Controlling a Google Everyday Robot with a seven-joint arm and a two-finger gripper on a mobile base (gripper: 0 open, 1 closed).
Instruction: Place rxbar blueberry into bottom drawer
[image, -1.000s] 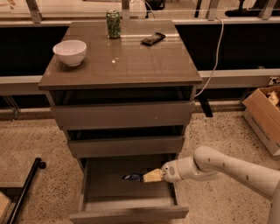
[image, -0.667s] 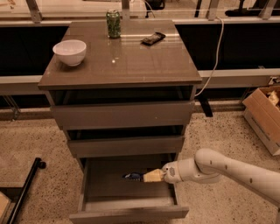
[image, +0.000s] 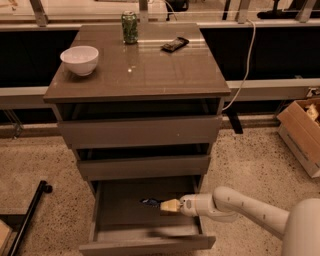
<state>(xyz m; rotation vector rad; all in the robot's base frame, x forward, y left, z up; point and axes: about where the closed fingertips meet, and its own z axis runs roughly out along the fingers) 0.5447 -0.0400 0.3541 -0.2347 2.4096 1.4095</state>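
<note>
The bottom drawer (image: 145, 244) is pulled open at the foot of the grey-brown cabinet, showing its grey inside. My gripper (image: 163, 204) reaches in from the right, over the drawer's right middle. A small dark blue rxbar blueberry (image: 149, 202) sticks out to the left of the pale fingertips (image: 170, 205), which are closed on its right end. The bar hangs just above the drawer floor, roughly level. The white arm (image: 240, 205) runs off to the lower right.
On the cabinet top (image: 150, 75) stand a white bowl (image: 79, 59), a green can (image: 129, 27) and a black wrapped bar (image: 175, 44). The two upper drawers (image: 140, 131) are nearly shut. A cardboard box (image: 302, 135) sits at right, a black pole (image: 27, 217) at lower left.
The arm and the bar have moved down; the gripper still holds the bar inside the open bottom drawer.
</note>
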